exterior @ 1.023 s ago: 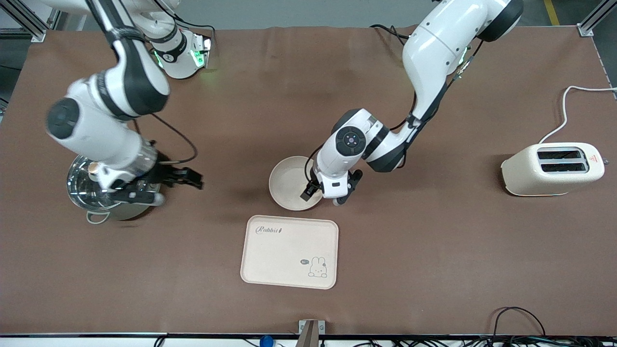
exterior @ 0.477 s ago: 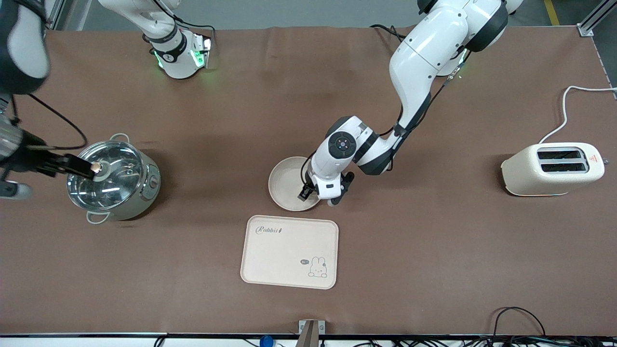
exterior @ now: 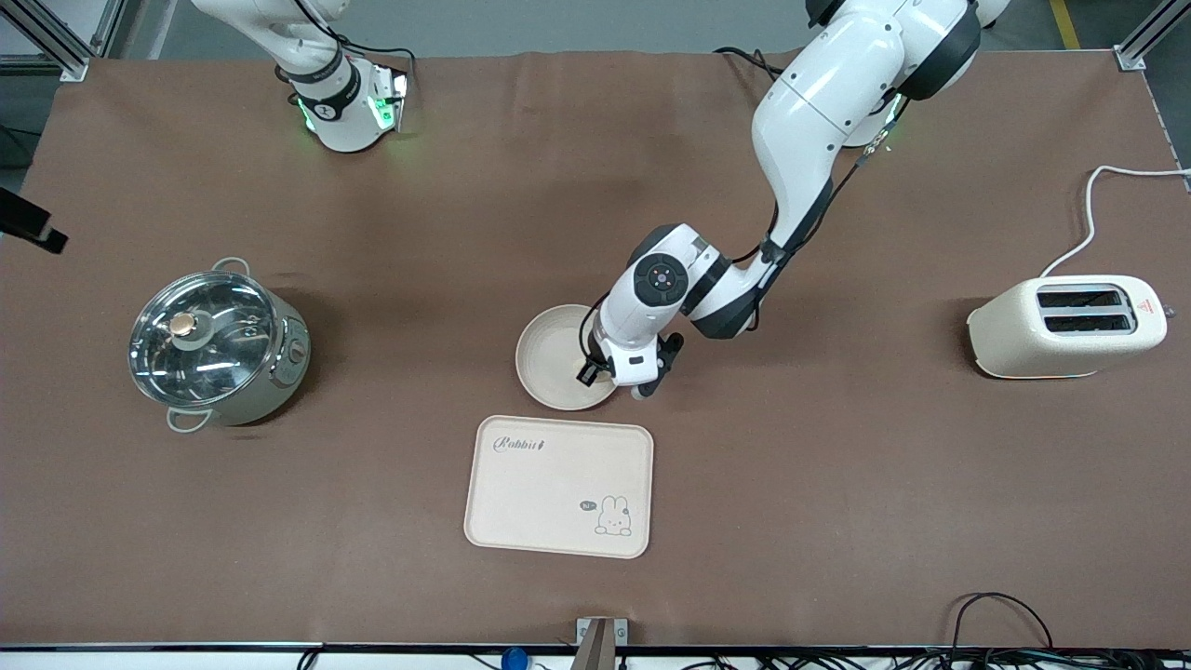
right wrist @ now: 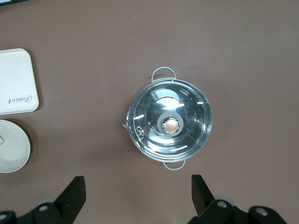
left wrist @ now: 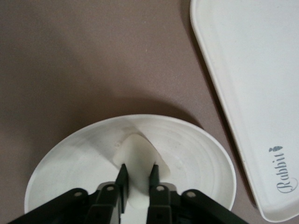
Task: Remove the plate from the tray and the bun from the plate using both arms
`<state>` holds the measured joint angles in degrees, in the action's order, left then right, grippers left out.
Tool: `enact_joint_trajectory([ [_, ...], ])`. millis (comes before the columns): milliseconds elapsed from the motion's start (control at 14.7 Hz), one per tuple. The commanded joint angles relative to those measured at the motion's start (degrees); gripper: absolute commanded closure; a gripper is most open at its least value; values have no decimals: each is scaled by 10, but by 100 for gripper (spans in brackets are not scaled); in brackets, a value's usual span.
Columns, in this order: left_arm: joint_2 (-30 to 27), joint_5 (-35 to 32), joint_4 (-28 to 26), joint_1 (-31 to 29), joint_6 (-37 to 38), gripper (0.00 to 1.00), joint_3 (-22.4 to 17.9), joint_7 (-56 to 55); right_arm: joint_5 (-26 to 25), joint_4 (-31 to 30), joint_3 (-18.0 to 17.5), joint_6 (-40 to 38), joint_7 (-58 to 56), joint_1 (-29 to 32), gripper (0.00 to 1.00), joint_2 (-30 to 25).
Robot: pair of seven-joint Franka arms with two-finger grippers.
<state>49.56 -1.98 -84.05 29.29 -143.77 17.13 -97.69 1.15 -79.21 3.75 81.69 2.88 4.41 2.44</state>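
Where tray [exterior: 558, 486] reads "Rabbit", plate [exterior: 549, 358] beside

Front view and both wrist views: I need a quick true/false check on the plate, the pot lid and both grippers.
1. The plate lies on the tray. False: it sits on the table beside the tray, farther from the front camera.
2. The left gripper is closing over the plate's middle. True.
3. The pot has its lid off. False: the glass lid is on it.
4. The right gripper is open, high over the pot. True.
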Motion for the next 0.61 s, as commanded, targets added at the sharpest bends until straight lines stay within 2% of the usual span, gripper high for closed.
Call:
enact_joint_trajectory([
  [0,-33,-10,4,4,57,88,-2,-12,-6,-15,-10,3,-7,10,0,-2],
  [205,-68,-8,5,-5,111,90,-2,-9,-7,-17,-11,2,-7,5,0,-1],
  [341,-86,-10,26,-21,147,90,-4,-7,-7,-23,-10,-4,-7,-3,0,-2],
  [545,-101,-33,31,-93,197,89,-6,41,-29,-27,-11,0,-7,-26,0,-11],
])
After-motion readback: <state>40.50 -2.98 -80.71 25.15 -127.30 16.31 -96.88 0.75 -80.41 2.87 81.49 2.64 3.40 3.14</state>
